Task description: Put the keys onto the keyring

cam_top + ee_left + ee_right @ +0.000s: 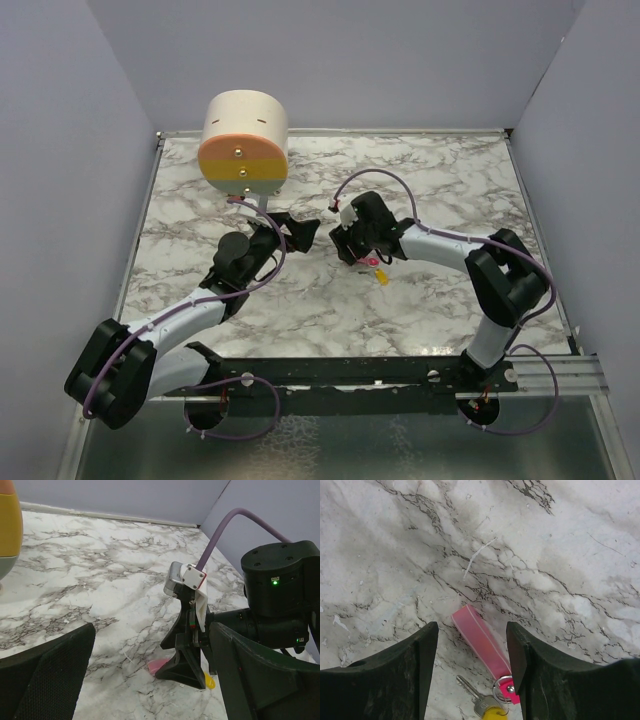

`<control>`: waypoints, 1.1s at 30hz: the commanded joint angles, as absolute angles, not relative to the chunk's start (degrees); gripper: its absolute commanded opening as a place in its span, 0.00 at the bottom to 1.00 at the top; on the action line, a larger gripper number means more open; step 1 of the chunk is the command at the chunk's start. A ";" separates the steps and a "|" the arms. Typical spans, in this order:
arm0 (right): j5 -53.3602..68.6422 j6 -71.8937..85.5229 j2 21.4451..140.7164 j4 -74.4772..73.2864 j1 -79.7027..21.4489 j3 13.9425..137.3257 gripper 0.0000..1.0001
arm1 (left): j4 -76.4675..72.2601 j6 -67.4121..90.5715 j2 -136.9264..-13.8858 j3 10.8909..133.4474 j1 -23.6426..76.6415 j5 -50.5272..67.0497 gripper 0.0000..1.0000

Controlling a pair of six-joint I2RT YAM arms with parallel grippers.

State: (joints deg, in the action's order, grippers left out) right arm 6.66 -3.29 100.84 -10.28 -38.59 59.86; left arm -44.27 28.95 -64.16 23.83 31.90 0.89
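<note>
The keyring point(481, 641) lies flat on the table point(555, 555); the key point(480, 704) touches its ring end. The right gripper point(472, 630) straddles it, 2 fingers spread, empty. The left gripper point(150, 645) hovers nearby, released. The strap looks light and limp, so pinch near the ring.

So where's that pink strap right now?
In the right wrist view the pink strap lies on the marble table between the fingers of the right pincer, its metal ring and a yellow-headed key at the near end.
</note>
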 commanded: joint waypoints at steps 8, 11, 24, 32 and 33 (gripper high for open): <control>4.57 -4.05 103.78 -11.78 -39.46 61.45 0.58 | -43.95 28.78 -63.00 22.94 31.20 0.59 0.99; 4.21 -4.04 104.00 -11.61 -39.46 61.41 0.57 | -43.96 28.76 -63.09 22.89 31.12 0.69 0.99; 2.29 -3.31 103.58 -11.44 -39.53 61.52 0.27 | -43.96 28.86 -63.27 22.90 30.97 0.73 0.99; -1.40 0.29 93.36 -4.48 -39.47 57.56 0.16 | -44.00 29.44 -63.31 23.03 30.94 1.37 0.99; -2.17 0.93 91.75 -3.58 -39.49 57.04 0.15 | -43.98 29.53 -63.22 22.95 30.94 1.43 0.99</control>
